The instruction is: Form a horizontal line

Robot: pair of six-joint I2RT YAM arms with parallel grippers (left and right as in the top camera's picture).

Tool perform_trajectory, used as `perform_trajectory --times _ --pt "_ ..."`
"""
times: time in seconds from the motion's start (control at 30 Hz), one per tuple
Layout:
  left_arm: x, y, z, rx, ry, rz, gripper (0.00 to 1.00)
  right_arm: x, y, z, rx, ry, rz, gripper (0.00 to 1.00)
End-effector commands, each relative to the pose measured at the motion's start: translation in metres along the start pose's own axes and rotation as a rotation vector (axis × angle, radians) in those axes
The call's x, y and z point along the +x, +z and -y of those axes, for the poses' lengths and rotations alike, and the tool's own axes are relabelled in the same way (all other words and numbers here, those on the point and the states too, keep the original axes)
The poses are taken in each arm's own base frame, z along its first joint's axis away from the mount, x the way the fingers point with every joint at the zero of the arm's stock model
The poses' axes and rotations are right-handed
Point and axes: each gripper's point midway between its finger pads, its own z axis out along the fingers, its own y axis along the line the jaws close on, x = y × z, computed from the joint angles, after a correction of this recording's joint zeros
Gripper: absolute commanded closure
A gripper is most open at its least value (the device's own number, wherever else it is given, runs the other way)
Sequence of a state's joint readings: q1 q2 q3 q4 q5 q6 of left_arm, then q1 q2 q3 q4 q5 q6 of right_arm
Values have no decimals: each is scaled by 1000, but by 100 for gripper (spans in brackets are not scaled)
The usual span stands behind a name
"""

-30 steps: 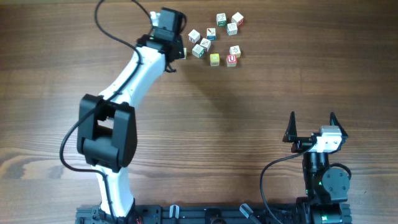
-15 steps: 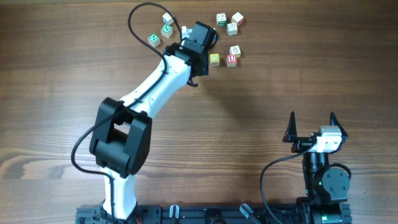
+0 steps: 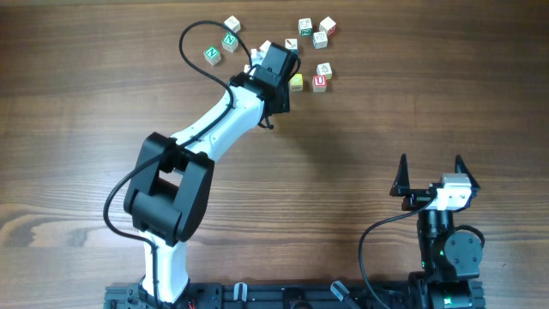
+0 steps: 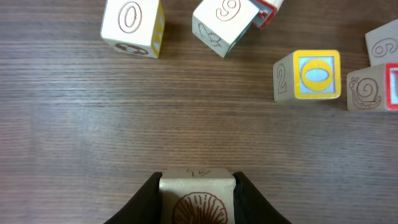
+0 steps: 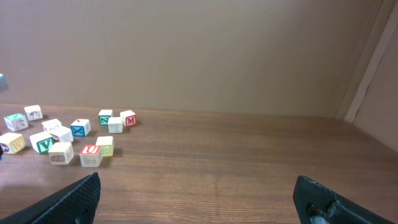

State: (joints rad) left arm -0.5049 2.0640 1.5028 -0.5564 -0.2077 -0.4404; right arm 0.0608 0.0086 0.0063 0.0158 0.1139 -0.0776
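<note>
My left gripper (image 4: pixel 198 177) is shut on a pale wooden cube (image 4: pixel 198 203) with a brown shell drawing, held just above the table. Ahead of it lie a "0" cube (image 4: pixel 132 25) and a "9" cube (image 4: pixel 222 22). To the right, a yellow-framed cube (image 4: pixel 309 76) sits beside a snail cube (image 4: pixel 373 88) with a small gap between them. From overhead, the left gripper (image 3: pixel 276 58) hangs over the middle of the cube cluster, next to the yellow cube (image 3: pixel 296 81) and a red "U" cube (image 3: pixel 319 82). No horizontal line of three cubes is in view. My right gripper (image 3: pixel 430 174) stands open and empty, far from the cubes.
Green-lettered cubes (image 3: pixel 212 54) lie loose at the upper left, and several more cubes (image 3: pixel 320 38) at the upper right. The right wrist view shows the same scatter (image 5: pixel 91 154) far off to the left, with a wall behind the table.
The left arm swung right, from over the green-lettered cubes to the middle cluster, uncovering those cubes. The right arm has not moved.
</note>
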Motion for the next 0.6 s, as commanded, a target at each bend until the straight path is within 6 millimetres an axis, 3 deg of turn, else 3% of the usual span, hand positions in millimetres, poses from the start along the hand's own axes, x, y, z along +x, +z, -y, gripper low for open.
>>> perform_trajectory --times 0.0,0.57 --pt "14 2 -2 7 -9 -24 78 0 0 3 18 -12 0 0" --pt "32 12 -4 20 -5 -63 80 0 0 3 18 -13 0 0"
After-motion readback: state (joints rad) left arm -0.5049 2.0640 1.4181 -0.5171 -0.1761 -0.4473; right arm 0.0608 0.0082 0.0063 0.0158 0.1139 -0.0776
